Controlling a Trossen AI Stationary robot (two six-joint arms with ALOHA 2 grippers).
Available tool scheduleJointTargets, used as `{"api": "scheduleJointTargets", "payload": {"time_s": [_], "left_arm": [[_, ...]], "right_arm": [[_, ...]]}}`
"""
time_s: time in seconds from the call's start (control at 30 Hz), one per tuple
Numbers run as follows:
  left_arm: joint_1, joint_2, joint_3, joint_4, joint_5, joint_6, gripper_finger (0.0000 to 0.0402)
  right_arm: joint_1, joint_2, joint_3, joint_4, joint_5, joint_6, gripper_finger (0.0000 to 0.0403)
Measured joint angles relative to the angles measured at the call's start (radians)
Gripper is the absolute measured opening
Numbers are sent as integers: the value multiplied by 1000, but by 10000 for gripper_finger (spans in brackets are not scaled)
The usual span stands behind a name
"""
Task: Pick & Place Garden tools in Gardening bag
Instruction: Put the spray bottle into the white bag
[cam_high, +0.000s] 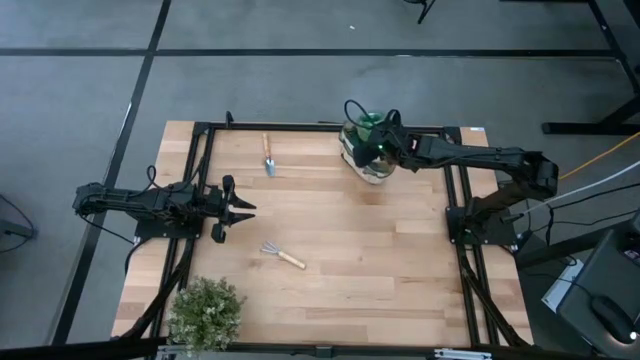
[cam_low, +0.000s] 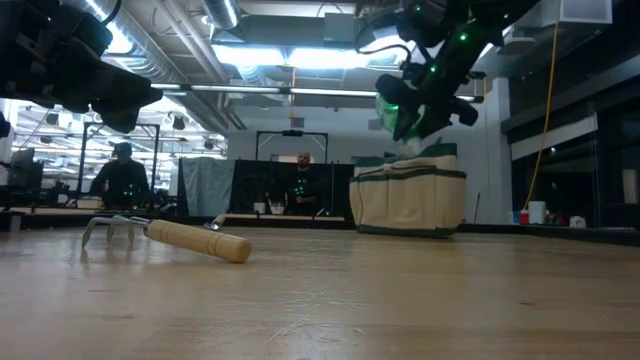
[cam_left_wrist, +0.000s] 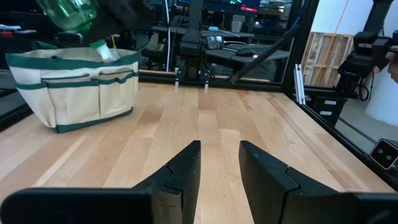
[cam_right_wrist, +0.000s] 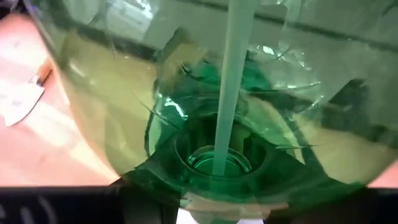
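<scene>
Spray bottle (cam_left_wrist: 73, 15) in right gripper (cam_high: 383, 143), tilted, trigger-end down into gardening bag (cam_left_wrist: 74, 87)

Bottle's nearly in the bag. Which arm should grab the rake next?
Left, probably. The left claw is open and free, close to the rake at mid-table. The right claw is over the gardening bag, shut on the spray bottle, farther off.

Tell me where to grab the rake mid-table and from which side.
Best bet is the wooden handle of the rake, near its middle, coming straight down from above. It lies flat, prongs toward the left arm and handle end toward the right, with bare table around it. Set the fingers across the handle. The left gripper, open, is nearer; the right gripper holds the spray bottle over the gardening bag.
</scene>
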Motion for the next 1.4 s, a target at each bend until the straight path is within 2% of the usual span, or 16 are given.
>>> {"api": "scheduleJointTargets", "payload": {"time_s": [0.17, 0.33, 0.53, 0.83, 1.07, 1.4], "left_arm": [[0, 0, 0, 0, 0, 0, 106], [0, 0, 0, 0, 0, 0, 106], [0, 0, 0, 0, 0, 0, 106], [0, 0, 0, 0, 0, 0, 106], [0, 0, 0, 0, 0, 0, 106], [0, 0, 0, 0, 0, 0, 106]], "right_arm": [[-1, -4, 0, 12, 105, -10, 159], [0, -3, 0, -4, 133, -61, 159], [-1, -2, 0, -15, 133, -115, 159], [0, -2, 0, -108, 130, -119, 159], [0, -2, 0, -113, 130, -118, 159], [-1, -2, 0, -103, 95, -109, 182]]}}
